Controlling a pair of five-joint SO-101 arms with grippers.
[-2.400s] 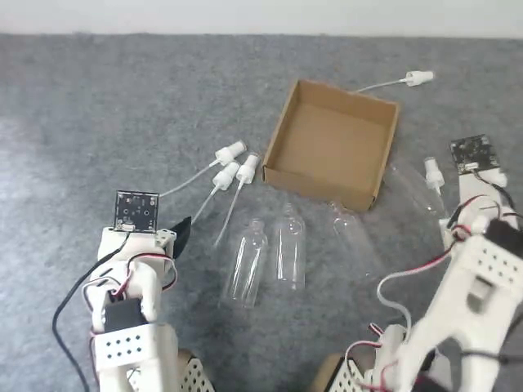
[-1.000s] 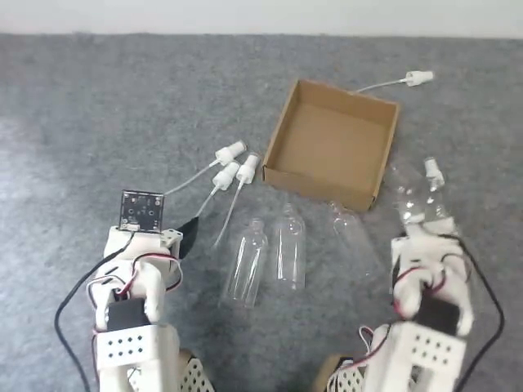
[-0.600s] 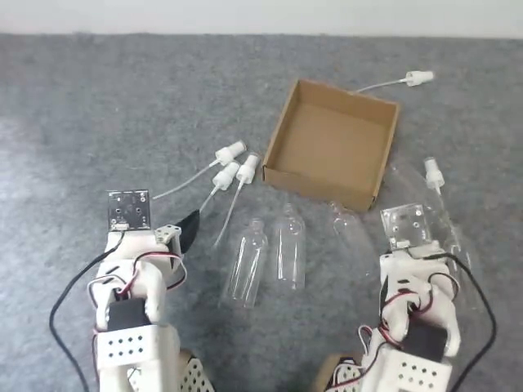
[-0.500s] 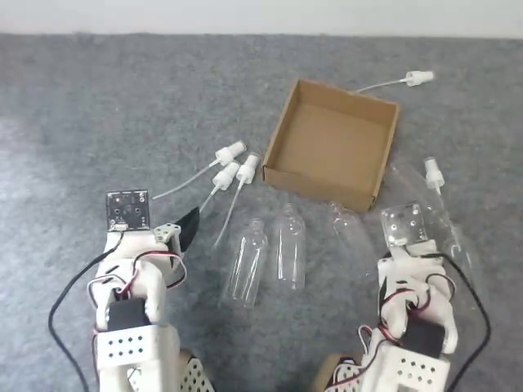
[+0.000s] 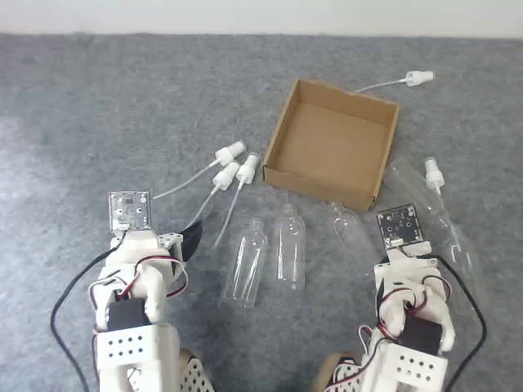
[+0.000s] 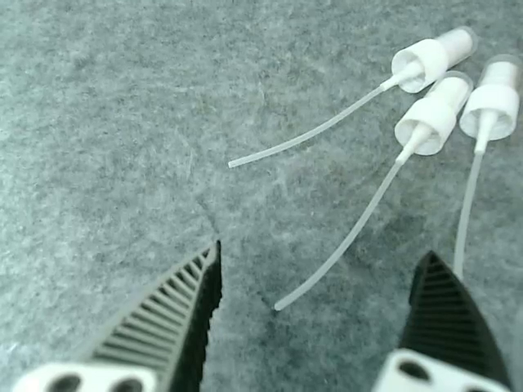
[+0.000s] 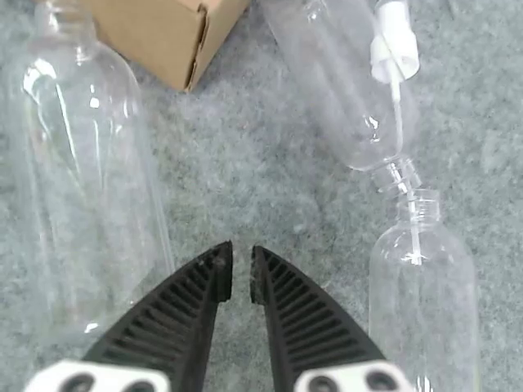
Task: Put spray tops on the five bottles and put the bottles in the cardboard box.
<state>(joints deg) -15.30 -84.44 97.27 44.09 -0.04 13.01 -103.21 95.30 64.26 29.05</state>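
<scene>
**Tubes under the left hand, bottles hemming the right**

The left hand is hanging wide open over the counter. One thin tube is running into the gap between its fingers, and three spray tops are lying bunched just beyond. The bare counter to the other side is offering free passage.

The right hand, its fingers nearly together, is pointing along a narrow strip of bare counter. A bottle is flanking one side and two more bottles the other. The box corner is closing that strip ahead.

Between the arms, two bottles are lying side by side.
</scene>
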